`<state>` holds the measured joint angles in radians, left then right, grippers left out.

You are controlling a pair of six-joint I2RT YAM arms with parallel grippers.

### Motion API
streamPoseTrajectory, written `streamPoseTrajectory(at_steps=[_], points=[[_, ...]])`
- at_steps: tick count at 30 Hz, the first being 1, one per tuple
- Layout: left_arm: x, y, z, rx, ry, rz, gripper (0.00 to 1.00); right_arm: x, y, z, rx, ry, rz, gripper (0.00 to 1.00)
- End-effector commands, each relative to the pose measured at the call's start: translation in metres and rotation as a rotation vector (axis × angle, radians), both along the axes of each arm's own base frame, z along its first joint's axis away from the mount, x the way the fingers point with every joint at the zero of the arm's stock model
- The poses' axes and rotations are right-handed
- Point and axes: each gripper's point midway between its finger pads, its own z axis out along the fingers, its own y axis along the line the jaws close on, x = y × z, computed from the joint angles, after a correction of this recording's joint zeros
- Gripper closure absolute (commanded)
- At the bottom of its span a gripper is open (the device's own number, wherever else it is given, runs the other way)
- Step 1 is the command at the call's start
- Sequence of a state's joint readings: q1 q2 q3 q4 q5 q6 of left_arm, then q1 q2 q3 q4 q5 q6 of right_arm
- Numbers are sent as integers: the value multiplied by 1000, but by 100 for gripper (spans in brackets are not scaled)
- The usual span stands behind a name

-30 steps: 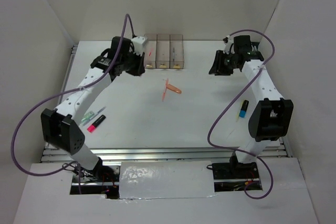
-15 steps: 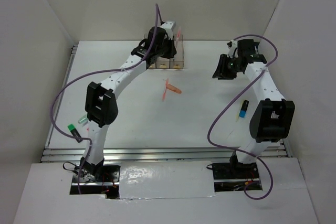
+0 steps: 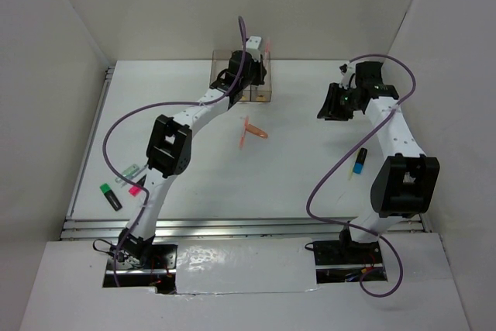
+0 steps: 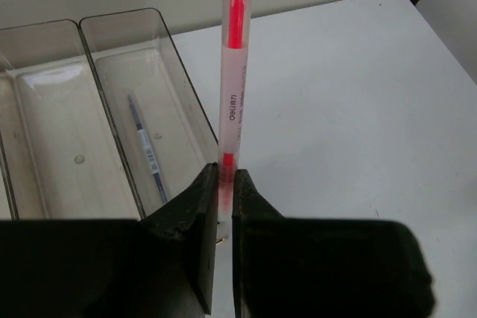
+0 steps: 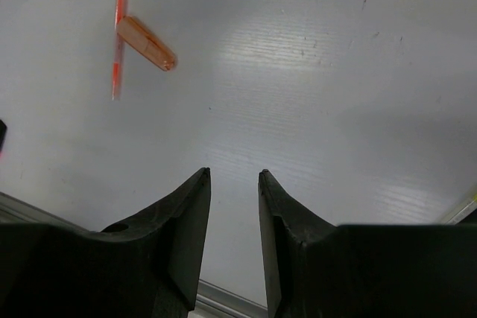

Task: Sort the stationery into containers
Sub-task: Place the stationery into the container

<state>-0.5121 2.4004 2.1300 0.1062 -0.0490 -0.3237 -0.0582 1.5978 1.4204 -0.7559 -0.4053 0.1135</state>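
- The left hand (image 4: 225,176) is pinching a pink pen (image 4: 235,72) by its lower end. The pen sticks straight out past the fingertips.
- In the wrist view the pen lies just beside the outer wall of the end bin (image 4: 186,80). It looks to be over the opening, not over bare desk.
- To do this well, I would keep the whole pen above one bin. Then line it up lengthwise with that bin and lower it before letting go.
- The bins are narrow, so a crosswise pen would likely catch on a rim and tip out.
- The end bin already has a thin pen (image 4: 146,148) on its floor. The next bin (image 4: 45,132) shows none.
- The bins sit close to the back wall (image 3: 232,5), so there is little room beyond them. The approach is freer from the near side.
- The right hand (image 5: 234,184) is spread and holds nothing. It hangs over open desk, well apart from the bins.
- Two orange pens (image 5: 145,42) lie crossed mid-desk. A blue marker (image 3: 360,161) lies near the right arm.
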Motion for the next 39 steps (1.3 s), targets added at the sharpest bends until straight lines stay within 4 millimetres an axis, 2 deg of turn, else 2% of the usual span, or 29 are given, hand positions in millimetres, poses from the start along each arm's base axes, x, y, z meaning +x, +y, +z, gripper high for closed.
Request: streamPoseTrajectory(at_steps=[1,6,12,18,21,25,26,27,28,31,33,34,35,37,39], points=[[24,1,35,-61,-128,45,100,-5,-3,12,9,-40,1,61],[39,11,10,-31,-115,69,100,-7,-5,11,24,-37,-7,61],[44,13,-24,-18,-64,68,100,-7,-5,13,35,-38,-9,61],[45,12,-47,2,-22,67,98,-6,-5,10,35,-29,-6,61],[46,16,-53,15,-14,76,93,-6,-5,9,35,-30,-6,59],[45,16,-58,21,1,70,81,-6,-6,9,32,-27,-10,50],[44,16,-56,18,3,69,78,-6,-7,9,28,-27,-13,47],[44,17,-55,18,1,71,70,-6,-8,10,25,-31,-16,44],[44,16,-51,14,-2,70,66,-6,-9,11,24,-31,-22,43],[43,16,-26,-1,-38,67,52,-7,-14,16,5,-46,-49,43],[41,16,-1,-6,-72,70,43,-7,-20,17,-10,-54,-74,44],[41,19,6,0,-84,82,42,-9,-21,23,-14,-69,-83,44],[39,22,24,3,-109,86,42,-11,-22,25,-14,-74,-90,44],[35,27,41,8,-121,90,41,-15,-28,31,-41,-90,-108,43],[25,35,77,-11,-153,99,41,-24,-34,29,-73,-71,-121,44]])
